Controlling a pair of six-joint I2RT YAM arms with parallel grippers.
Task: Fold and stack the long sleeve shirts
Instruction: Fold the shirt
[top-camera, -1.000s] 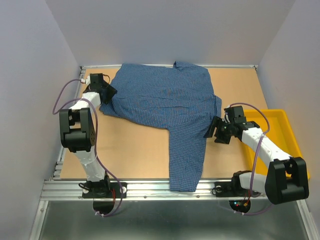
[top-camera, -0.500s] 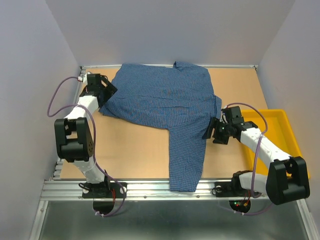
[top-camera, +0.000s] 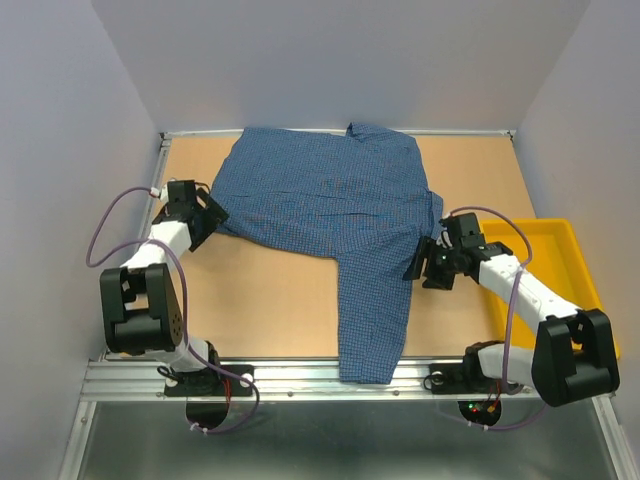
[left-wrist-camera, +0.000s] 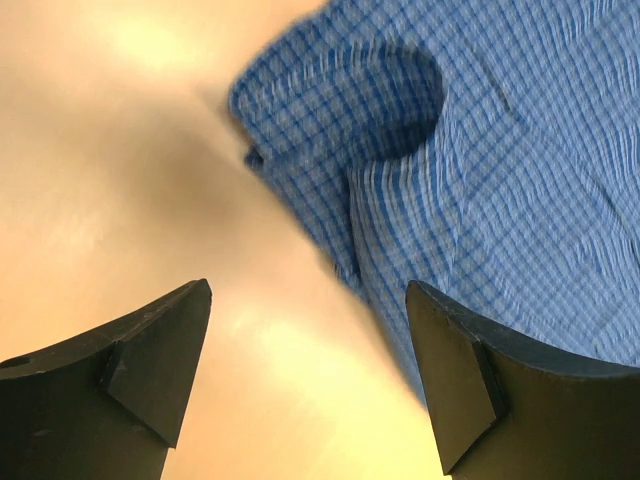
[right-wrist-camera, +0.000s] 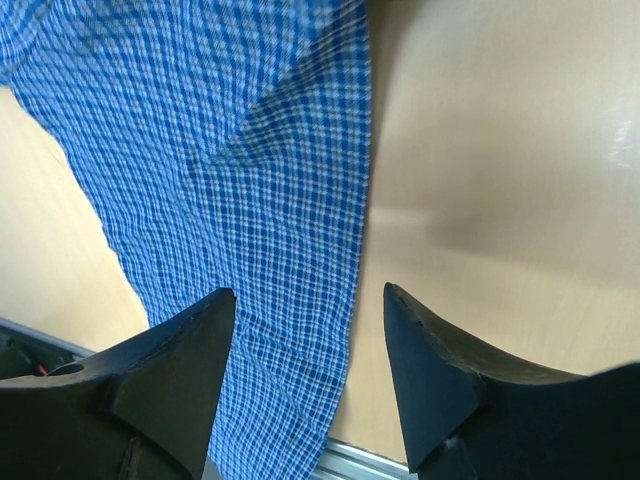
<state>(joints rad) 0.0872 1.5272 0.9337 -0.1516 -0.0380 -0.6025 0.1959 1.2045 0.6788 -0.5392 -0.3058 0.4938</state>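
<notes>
Blue checked shirt (top-camera: 330, 195) lies spread across upper centre of the top view on the tabletop (top-camera: 260, 300), collar end at right. One long sleeve (top-camera: 372, 320) runs down to bottom centre, its end over the near edge. The hem end is bunched into a folded corner at centre-left.

Left pincer (top-camera: 210, 215) sits just beside that corner w/ jaws spread wide and nothing between. Its wrist view shows bare tabletop in the gap and the cloth fold off to upper right. Right pincer (top-camera: 418, 258) is at centre-right, by the sleeve's outer edge near the shoulder. Jaws are apart, the sleeve edge lies under the gap, and no pinch is visible.

Step in hand, my read: take a grip each side for the first fold. To do it well:
- Left: go fwd toward upper right so the fold sits fully between the fingers before closing. Bite all layers, not just the top one.
- Right: drop low so the lower finger slides under the sleeve, then close on the edge only.
- Lift both evenly, else the cloth skews.
- Keep the right arm clear of the yellow tray (top-camera: 575, 250) at the right edge.
</notes>
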